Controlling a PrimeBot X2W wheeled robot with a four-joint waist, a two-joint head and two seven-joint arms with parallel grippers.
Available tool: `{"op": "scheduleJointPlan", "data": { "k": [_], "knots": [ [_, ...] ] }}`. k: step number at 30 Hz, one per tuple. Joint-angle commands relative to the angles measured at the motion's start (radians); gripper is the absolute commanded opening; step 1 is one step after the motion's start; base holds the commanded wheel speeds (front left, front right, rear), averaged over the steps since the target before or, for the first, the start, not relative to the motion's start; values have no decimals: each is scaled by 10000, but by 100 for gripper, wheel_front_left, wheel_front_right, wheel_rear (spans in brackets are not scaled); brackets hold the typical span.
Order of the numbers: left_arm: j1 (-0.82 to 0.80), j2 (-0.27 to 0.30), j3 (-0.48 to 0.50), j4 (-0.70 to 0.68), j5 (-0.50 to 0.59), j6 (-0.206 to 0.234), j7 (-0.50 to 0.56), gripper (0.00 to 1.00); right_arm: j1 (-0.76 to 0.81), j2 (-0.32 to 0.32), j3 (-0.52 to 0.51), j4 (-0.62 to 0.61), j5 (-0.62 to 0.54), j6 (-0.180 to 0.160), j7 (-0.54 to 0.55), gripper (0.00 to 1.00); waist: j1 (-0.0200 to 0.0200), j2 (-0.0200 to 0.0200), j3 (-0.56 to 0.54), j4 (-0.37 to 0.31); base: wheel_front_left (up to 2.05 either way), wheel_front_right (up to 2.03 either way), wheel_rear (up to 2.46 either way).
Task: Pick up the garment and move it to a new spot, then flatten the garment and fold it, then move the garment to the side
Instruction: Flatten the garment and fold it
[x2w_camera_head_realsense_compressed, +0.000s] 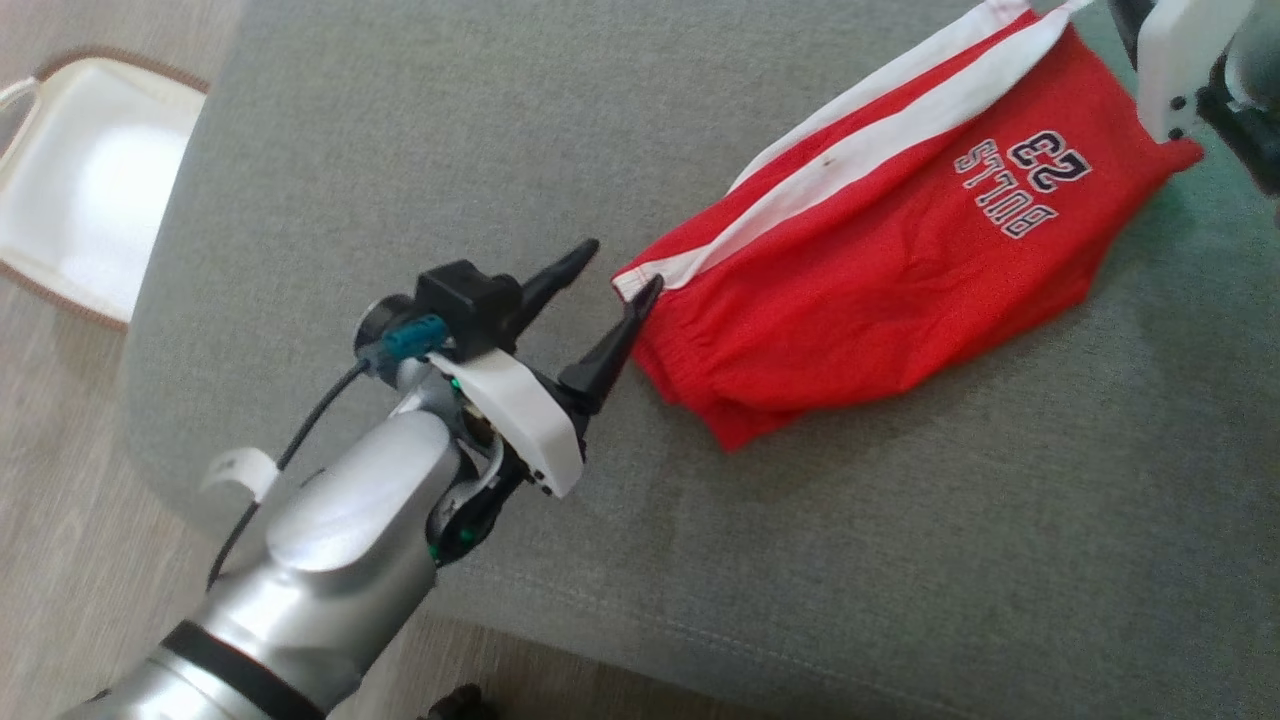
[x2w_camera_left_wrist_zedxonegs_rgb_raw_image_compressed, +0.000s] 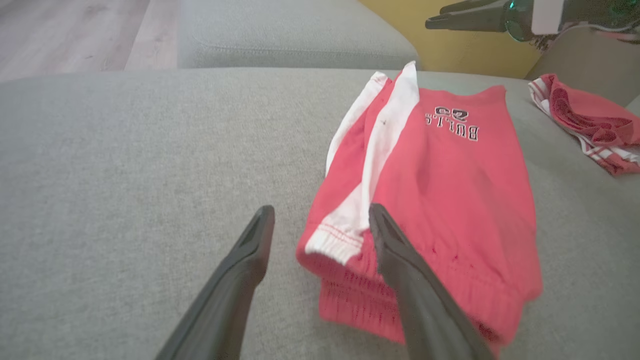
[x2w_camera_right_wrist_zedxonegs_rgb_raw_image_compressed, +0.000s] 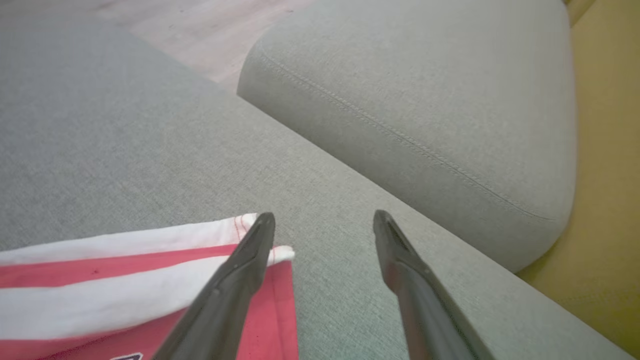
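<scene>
1. While the red garment lies folded on the grey cushion, the left pincer stands spread at its waistband corner, one finger over the cloth.
2. The right pincer is likewise spread, one finger over the white-striped hem corner.
3. A second red garment lies crumpled nearby.

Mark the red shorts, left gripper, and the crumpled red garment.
red shorts (x2w_camera_head_realsense_compressed: 900, 280): head view, red panel beside lettering.
left gripper (x2w_camera_head_realsense_compressed: 622, 265): head view, midway between fingertips.
crumpled red garment (x2w_camera_left_wrist_zedxonegs_rgb_raw_image_compressed: 590, 120): left wrist view, red middle.
</scene>
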Motion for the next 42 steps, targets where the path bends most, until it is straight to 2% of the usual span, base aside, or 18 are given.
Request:
{"op": "scheduleJointPlan", "data": {
  "k": [1,11,12,17,23,28,32,38,42],
  "knots": [
    [-257,281,560,-185,117,83,-118,100,-44,217,-184,-94,95,23,-432,100,0,0,-220,-209,0,0,0],
    [292,707,1670,-447,264,518,-121,100,893,740,-1078,10,780,23,-2986,100,0,0,-1344,-1152,0,0,0],
    [292,707,1670,-447,264,518,-121,100,893,740,-1078,10,780,23,-2986,100,0,0,-1344,-1152,0,0,0],
    [773,866,2429,-818,154,889,-121,100,1751,1020,-1540,-378,1150,23,-4026,100,0,0,-1943,-1676,0,0,0],
    [1695,834,3779,-1576,73,1432,-121,100,3078,1232,-2177,-1305,1112,23,-4797,100,0,0,-2636,-2232,0,0,0],
    [2642,696,4925,-2308,478,1726,-121,100,4427,1467,-3113,-2438,410,23,-4960,100,0,0,-3028,-2654,0,0,0],
    [3513,463,5632,-2711,1041,1899,-122,100,5804,1918,-4378,-3613,-359,23,-4979,100,0,0,-3339,-2984,0,0,0],
    [4609,12,6165,-3073,1977,1715,-122,100,7876,2783,-5941,-4836,-1642,23,-4982,100,0,0,-3672,-3356,0,0,0],
    [5173,-382,6455,-3181,2533,1538,-122,100,8943,3358,-6490,-5582,-2530,23,-4876,100,0,0,-3881,-3536,0,0,0]
  ]
}}
